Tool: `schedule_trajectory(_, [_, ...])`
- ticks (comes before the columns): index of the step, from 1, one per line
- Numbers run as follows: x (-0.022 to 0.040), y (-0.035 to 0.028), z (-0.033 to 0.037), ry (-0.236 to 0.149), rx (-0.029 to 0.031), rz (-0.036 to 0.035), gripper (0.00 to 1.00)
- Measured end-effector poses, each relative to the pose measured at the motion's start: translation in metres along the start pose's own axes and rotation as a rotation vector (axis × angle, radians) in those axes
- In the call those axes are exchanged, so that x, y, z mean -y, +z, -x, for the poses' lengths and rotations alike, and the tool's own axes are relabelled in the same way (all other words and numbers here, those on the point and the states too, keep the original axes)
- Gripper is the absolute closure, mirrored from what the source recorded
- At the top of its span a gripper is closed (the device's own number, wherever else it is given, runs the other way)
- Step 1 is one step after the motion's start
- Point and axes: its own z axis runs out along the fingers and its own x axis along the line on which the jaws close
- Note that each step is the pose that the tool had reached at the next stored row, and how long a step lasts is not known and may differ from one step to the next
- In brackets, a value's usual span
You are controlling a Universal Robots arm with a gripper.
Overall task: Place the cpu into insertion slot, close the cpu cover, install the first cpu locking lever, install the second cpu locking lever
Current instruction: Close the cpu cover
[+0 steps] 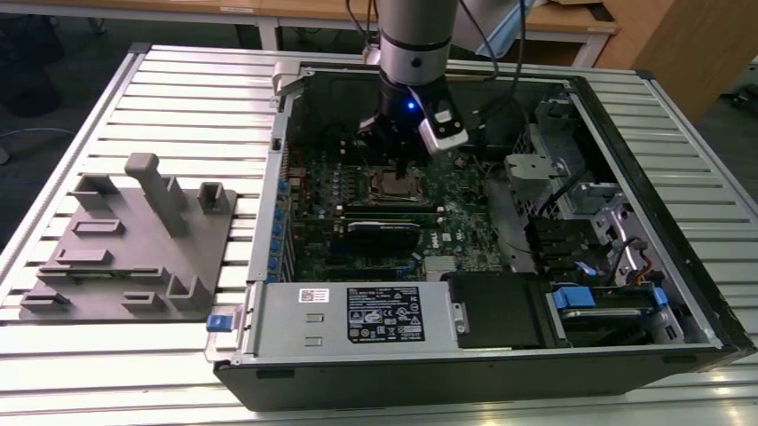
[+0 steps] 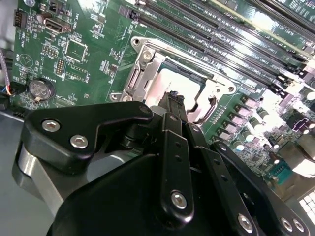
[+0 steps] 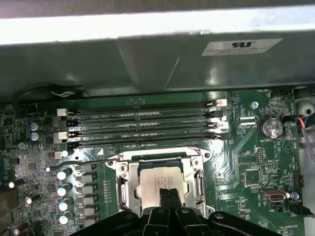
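First wrist view: silvery square cpu (image 3: pixel 155 179)

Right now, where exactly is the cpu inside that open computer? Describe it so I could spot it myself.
Look in the open computer case at the green circuit board, directly under the robot arm. There a silver metal frame surrounds the cpu, a small flat square. Its pale silvery-grey top sets it apart from the long narrow black slots beside it.
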Motion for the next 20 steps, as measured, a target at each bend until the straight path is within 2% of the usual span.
schedule_trajectory(8, [0.0032,-0.0001,0.0003,0.000,0.0001,0.0009,0.90])
schedule_trajectory(10, [0.0100,-0.0003,0.0009,0.000,0.0001,0.0009,0.90])
schedule_trajectory(20, [0.0106,-0.0003,0.0001,0.000,0.0002,0.0010,0.90])
